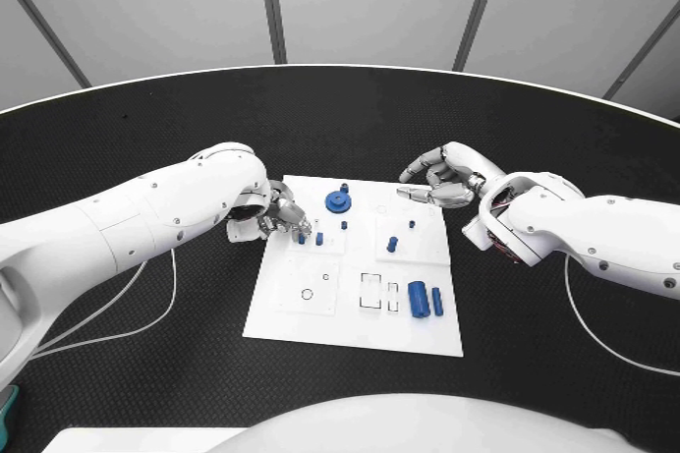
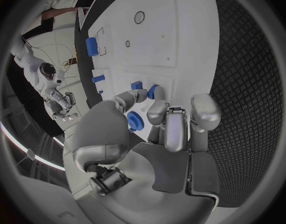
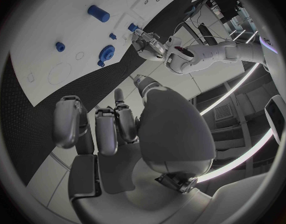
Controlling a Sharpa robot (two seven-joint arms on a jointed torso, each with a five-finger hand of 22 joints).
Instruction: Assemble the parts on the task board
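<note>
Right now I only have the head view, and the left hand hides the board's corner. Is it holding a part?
Observer: In the left wrist view, the left hand has its thumb tip right beside a small blue peg standing on the task board. I cannot tell whether it grips the peg.
Operator: And the right hand, anything in its palm?
Observer: The right wrist view shows the right hand holding nothing. Its fingertips are over the board's far right corner.
</note>
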